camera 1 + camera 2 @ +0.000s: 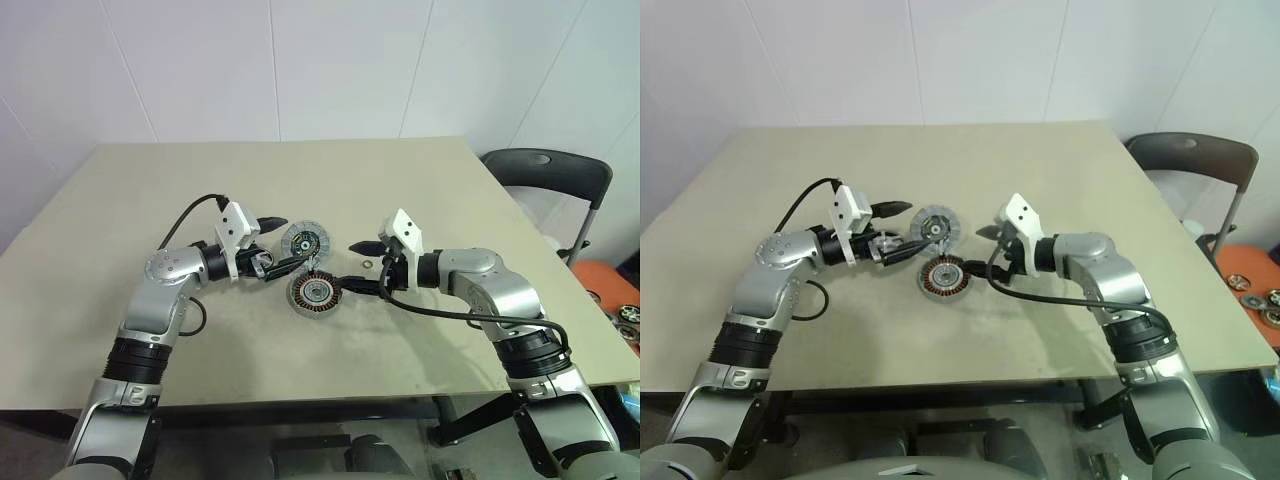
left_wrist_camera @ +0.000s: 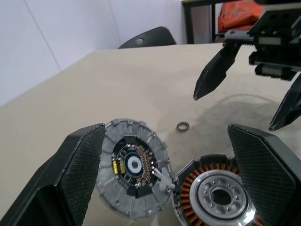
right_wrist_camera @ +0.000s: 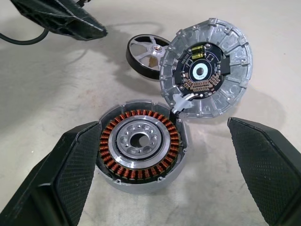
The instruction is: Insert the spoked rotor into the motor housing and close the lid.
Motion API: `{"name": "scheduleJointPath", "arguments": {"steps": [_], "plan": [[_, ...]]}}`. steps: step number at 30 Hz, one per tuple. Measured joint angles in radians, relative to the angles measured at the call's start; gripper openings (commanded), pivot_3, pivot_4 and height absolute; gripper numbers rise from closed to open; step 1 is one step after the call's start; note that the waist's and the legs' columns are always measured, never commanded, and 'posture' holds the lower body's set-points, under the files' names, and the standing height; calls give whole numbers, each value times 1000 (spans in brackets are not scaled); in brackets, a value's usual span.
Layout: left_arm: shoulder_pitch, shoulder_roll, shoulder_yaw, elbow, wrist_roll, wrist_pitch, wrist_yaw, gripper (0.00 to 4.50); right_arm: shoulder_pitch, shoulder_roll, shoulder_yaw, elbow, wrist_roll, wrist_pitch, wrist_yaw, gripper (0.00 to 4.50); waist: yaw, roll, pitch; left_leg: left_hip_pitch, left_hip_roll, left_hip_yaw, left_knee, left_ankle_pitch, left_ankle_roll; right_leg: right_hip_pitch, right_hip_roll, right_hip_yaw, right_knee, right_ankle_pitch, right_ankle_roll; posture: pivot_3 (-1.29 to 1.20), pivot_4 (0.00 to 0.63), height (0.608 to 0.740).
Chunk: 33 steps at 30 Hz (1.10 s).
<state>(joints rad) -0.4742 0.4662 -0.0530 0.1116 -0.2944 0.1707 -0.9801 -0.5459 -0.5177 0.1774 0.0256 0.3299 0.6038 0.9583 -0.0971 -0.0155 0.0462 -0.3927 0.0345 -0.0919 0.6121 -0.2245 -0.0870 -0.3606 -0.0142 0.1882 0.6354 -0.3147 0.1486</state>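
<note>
Both arms reach inward over the table, left gripper (image 1: 281, 245) and right gripper (image 1: 365, 265) facing each other, fingers spread wide.

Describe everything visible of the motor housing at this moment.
The motor housing is a round, shallow grey metal shell lying flat on the beige table, open side up. A ring of copper-coloured windings lines it around a silver centre with a hole and small holes around it. No rotor sits inside. The lid leans tilted at its edge, joined by a short white piece. Both open claws flank it without touching.

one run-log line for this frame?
left end effector: open | right end effector: open | motor housing: empty | lid: open | spoked rotor: on table
</note>
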Motion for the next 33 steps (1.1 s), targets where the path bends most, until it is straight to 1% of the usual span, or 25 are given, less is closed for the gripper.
{"name": "scheduleJointPath", "arguments": {"steps": [7,12,22,33], "plan": [[-1,12,-2,7,0,-1,-25,4442,15,-9,-5,-1,-1,0,-19,4500,1,0,0,0,0,0,1,0,0,0,0,0,0,0,0,0,0,740],[-17,11,-12,53,12,-6,-38,4442,28,-15,-29,-2,-2,0,-35,4500,1,0,0,0,0,0,1,0,0,0,0,0,0,0,0,0,0,740],[-36,-18,-17,66,24,-23,-41,4442,32,-34,-33,8,-24,-7,-60,4500,0,0,0,0,0,0,1,0,0,0,0,0,0,0,0,0,0,740],[-43,-37,-51,71,22,-23,-69,4442,68,-43,-44,-9,-23,-1,-78,4500,2,0,0,0,0,0,1,0,0,0,0,0,0,0,0,0,0,740]]}}
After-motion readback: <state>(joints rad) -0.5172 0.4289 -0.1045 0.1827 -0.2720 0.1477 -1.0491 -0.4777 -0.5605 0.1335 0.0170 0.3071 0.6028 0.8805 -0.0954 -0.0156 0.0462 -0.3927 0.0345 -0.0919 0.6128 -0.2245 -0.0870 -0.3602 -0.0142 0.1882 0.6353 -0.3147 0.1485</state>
